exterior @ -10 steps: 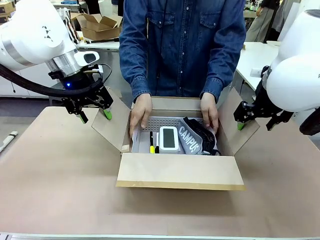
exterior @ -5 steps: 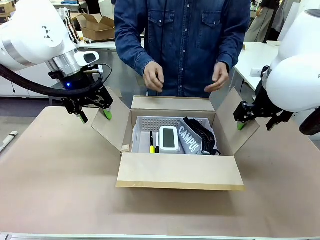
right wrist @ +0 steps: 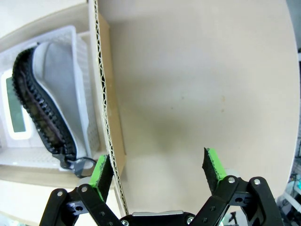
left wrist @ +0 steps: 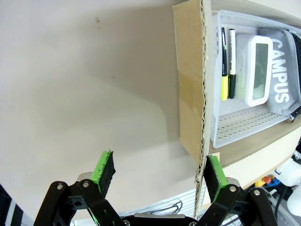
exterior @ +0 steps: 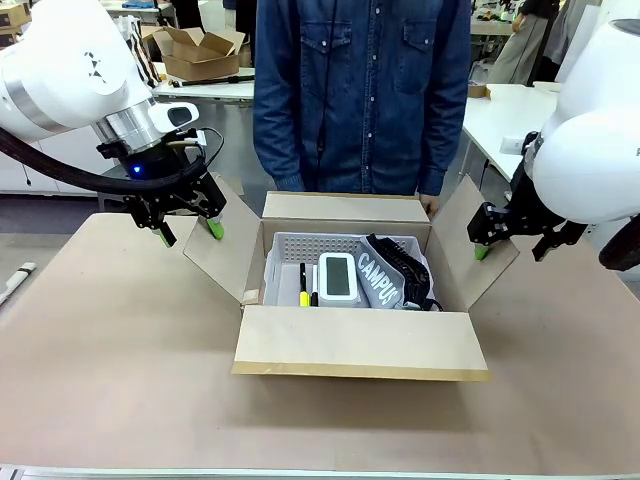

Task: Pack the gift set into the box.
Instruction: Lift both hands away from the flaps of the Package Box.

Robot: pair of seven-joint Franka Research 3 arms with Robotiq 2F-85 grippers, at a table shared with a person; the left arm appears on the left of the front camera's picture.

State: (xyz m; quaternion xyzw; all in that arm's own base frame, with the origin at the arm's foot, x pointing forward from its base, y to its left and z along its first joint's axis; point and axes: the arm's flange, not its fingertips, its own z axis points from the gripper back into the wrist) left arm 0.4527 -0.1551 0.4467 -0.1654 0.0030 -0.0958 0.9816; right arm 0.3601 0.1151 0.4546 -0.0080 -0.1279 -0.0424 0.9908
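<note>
The box (exterior: 360, 342) stands open at the table's middle with its four flaps spread. Inside lies the gift set's grey perforated tray (exterior: 290, 245) holding a white gadget (exterior: 337, 275), pens (exterior: 304, 285) and the CAMPUS pouch (exterior: 385, 275). My left gripper (exterior: 190, 233) hangs open at the left flap. In the left wrist view that flap's edge (left wrist: 203, 94) runs between the open fingers (left wrist: 159, 170), close to one pad, and the tray (left wrist: 240, 120) shows beyond. My right gripper (exterior: 510, 250) is open at the right flap (right wrist: 113, 103), whose edge sits just inside one pad of the gripper (right wrist: 156, 168).
A person in a denim shirt (exterior: 360, 90) stands at the far side, arms down. A smaller cardboard box (exterior: 200, 50) sits on a table far behind. The tan tabletop (exterior: 110, 340) has free room left, right and in front of the box.
The person's hands let go of the tray inside the box, lifted away and dropped to their sides. Neither arm has moved.
</note>
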